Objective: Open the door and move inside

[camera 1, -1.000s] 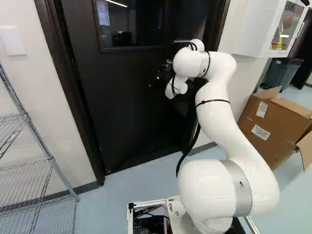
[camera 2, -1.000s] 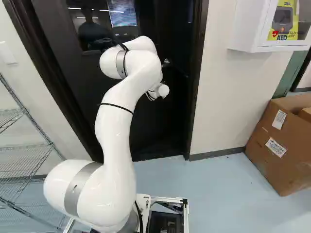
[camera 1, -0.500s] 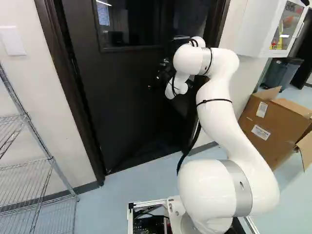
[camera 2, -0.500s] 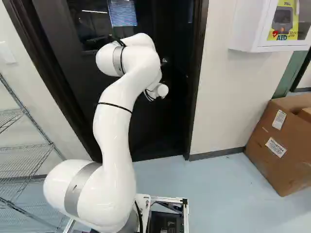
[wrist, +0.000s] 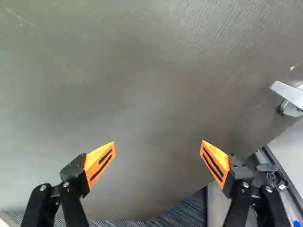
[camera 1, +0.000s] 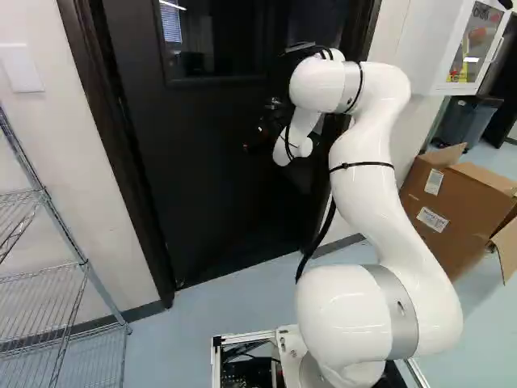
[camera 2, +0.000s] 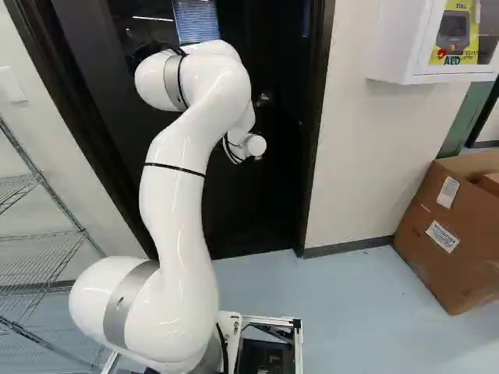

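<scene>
Your arm (camera 2: 175, 195) had shifted slightly — the gripper (wrist: 157, 144), fingers wide apart, faced the door (wrist: 142, 71) near its lever handle (wrist: 289, 97); you likely needed gentle pushing — clear of the lever.

Even, bright indoor light fills both base views, picking out the pale wall (camera 2: 359, 171) and floor (camera 2: 351, 296) and laying small glossy highlights along the white arm (camera 1: 359, 170), while the dark door (camera 1: 194, 178) swallows most detail. Its window (camera 1: 218, 40) mirrors a thin bright streak and a striped bluish patch, a soft shadow sits beneath the wall cabinet (camera 2: 390, 47), and the door frame (camera 1: 121, 153) leans steeply. In the wrist view, a broad, dull sheen spreads over the door, with darker shading near the lever handle (wrist: 289, 94).
</scene>
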You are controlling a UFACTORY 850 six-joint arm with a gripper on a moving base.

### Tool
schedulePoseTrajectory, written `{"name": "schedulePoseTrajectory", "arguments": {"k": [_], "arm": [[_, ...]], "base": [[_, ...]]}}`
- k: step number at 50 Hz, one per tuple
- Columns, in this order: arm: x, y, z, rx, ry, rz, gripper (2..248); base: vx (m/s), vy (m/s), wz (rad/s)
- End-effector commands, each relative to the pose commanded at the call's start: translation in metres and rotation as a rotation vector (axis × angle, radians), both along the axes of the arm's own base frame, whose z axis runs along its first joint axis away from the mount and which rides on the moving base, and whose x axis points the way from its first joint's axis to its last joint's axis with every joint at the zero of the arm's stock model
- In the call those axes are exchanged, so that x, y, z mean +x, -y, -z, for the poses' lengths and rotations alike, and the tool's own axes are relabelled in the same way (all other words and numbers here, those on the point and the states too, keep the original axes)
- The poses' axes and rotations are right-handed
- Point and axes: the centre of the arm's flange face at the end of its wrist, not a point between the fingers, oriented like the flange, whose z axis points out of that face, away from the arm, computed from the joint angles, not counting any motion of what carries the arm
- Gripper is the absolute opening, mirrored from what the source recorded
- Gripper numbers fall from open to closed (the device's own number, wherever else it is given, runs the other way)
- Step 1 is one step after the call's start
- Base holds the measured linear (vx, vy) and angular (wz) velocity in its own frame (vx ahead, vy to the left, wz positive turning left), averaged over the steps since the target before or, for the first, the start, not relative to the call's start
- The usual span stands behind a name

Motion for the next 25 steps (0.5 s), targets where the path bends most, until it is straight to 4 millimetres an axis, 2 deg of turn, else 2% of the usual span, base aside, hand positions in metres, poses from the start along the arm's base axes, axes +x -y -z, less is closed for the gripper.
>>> {"name": "schedulePoseTrajectory", "arguments": {"k": [25], "arm": [[-0.047,0.002,-0.010,0.044,-0.047,0.076,247]], "base": [[0.000,0.000,0.000]]}}
